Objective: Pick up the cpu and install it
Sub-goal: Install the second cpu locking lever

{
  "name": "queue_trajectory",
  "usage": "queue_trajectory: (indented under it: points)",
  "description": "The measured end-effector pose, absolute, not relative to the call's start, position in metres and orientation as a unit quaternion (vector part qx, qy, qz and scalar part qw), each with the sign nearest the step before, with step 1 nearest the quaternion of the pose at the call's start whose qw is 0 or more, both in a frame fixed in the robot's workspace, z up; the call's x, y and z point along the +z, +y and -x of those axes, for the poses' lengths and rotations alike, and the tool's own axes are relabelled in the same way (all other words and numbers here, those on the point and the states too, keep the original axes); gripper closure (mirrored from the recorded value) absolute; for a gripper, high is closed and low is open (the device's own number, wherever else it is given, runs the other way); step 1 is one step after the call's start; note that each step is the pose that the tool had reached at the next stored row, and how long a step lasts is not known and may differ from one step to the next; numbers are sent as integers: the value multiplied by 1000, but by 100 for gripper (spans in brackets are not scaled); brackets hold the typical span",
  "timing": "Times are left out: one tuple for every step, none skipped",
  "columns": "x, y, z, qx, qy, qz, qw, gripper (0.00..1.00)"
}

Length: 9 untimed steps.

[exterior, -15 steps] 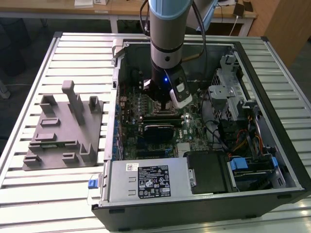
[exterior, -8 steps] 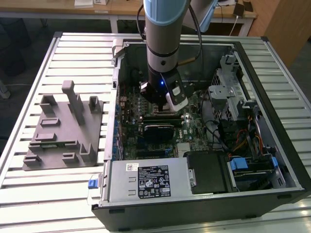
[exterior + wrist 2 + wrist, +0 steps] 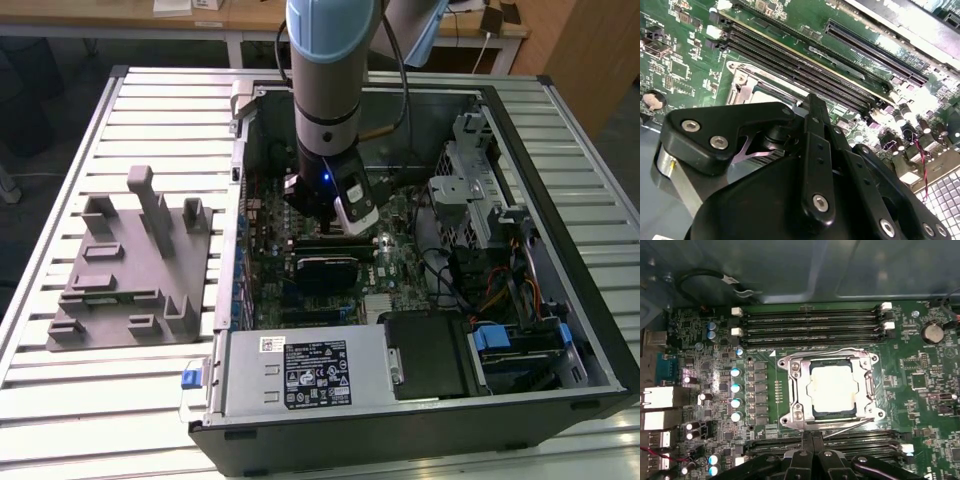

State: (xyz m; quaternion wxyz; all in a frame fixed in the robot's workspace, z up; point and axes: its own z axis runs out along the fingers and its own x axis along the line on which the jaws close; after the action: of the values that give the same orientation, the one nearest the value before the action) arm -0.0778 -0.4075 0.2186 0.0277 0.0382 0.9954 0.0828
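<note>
1. The cpu (image 3: 834, 392) lay pale and square inside the motherboard socket (image 3: 832, 390) in the first wrist view, flat within the metal frame, its edges looking parallel to the frame's sides. So the placing seemed done, or very nearly.

2. The gripper (image 3: 811, 440) sat at six o'clock from the socket in that view, its black fingertips pressed together just below the frame. The two tips met with no gap I could see and nothing between them; the chip was not in its hold.

3. Around the socket ran memory slots (image 3: 810, 325) at twelve o'clock and more at six, partly under the gripper's linkage. A row of capacitors (image 3: 735, 395) stood at nine o'clock, a coin cell battery (image 3: 932, 331) at about two.

4. In the exterior view the robot arm (image 3: 330, 90) reached straight down into the open computer case (image 3: 420, 400), with the grey plastic fixture block (image 3: 130, 265) on the slatted table (image 3: 60, 150) at nine o'clock from the case.

5. In the second wrist view the gripper's black links (image 3: 805, 190) hid most of the socket.

6. Judging the step: to do it well, I would have wanted the chip checked for lying level in the socket, no corner riding the frame, and any downward touch kept light and square, since socket pins bend easily.
</note>
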Motion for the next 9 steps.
queue_trajectory:
  points:
    - [218,-407,78,83,995,-38,28,89]
    - [218,-407,78,83,995,-38,28,89]
    - [218,-408,78,83,995,-38,28,89]
    - [218,-408,78,83,995,-38,28,89]
    - [218,-408,78,83,995,-38,28,89]
    - [218,-408,78,83,995,-38,28,89]
    - [218,-408,78,84,995,-38,28,89]
    - [218,-409,78,85,995,-38,28,89]
    - [217,-411,78,86,995,-38,28,89]
